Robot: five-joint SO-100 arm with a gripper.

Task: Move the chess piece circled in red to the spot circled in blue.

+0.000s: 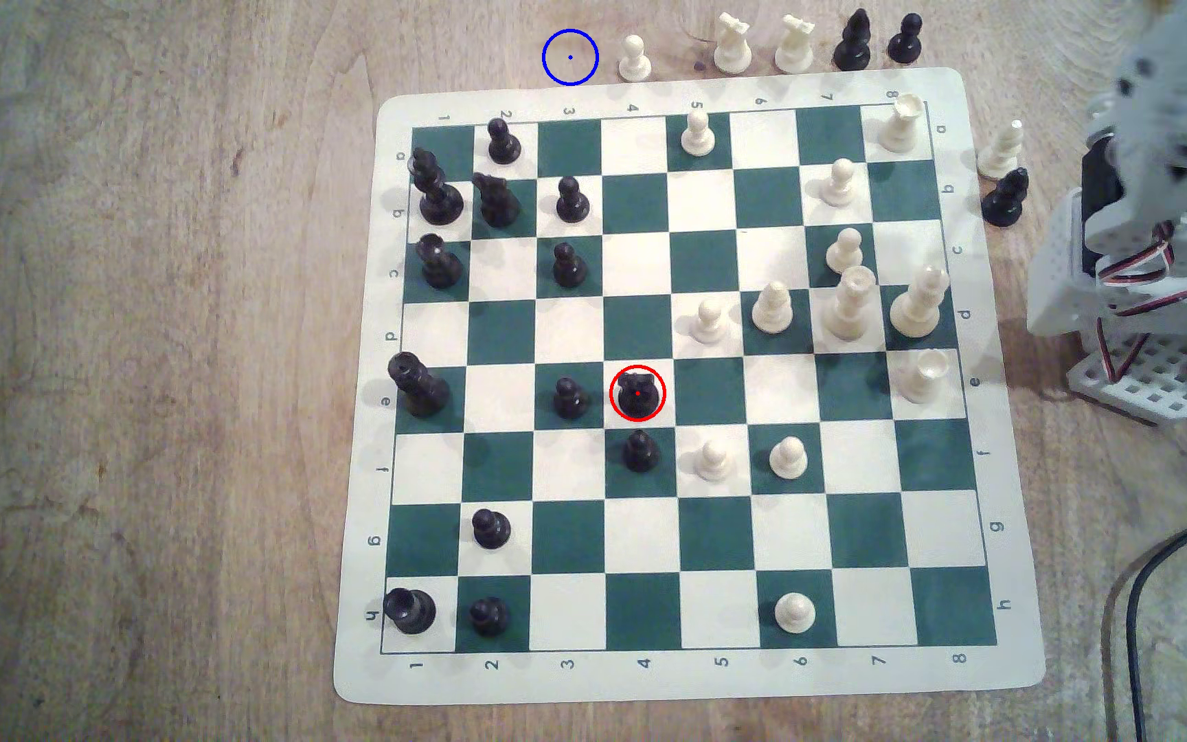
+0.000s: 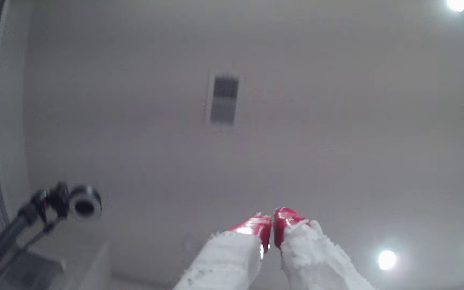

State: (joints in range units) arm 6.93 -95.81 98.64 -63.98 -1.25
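- In the exterior view, the chess piece (image 1: pixel 638 394) stood in the red ring on the board (image 1: pixel 690 681), beside a black pawn (image 1: pixel 569 399). The spot (image 1: pixel 570 57) lay far off on the surface. You would likely find the piece light and hard; pinch its narrow middle.
- In the wrist view, your jaws (image 2: pixel 272 223) pointed at the ceiling, red tips pressed together, holding nothing.

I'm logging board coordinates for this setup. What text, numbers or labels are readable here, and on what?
"1 2 3 4 5 6 7 8": near edge of the board, under the columns.
"1 2 3 4 5 6 7 8": far edge, small but readable.
"a b c d e f g h": border on the exterior view's right, turned sideways.
"a" to "h": border on its left, partly hidden by black pieces.
Pieces, table, wrist view: no text.
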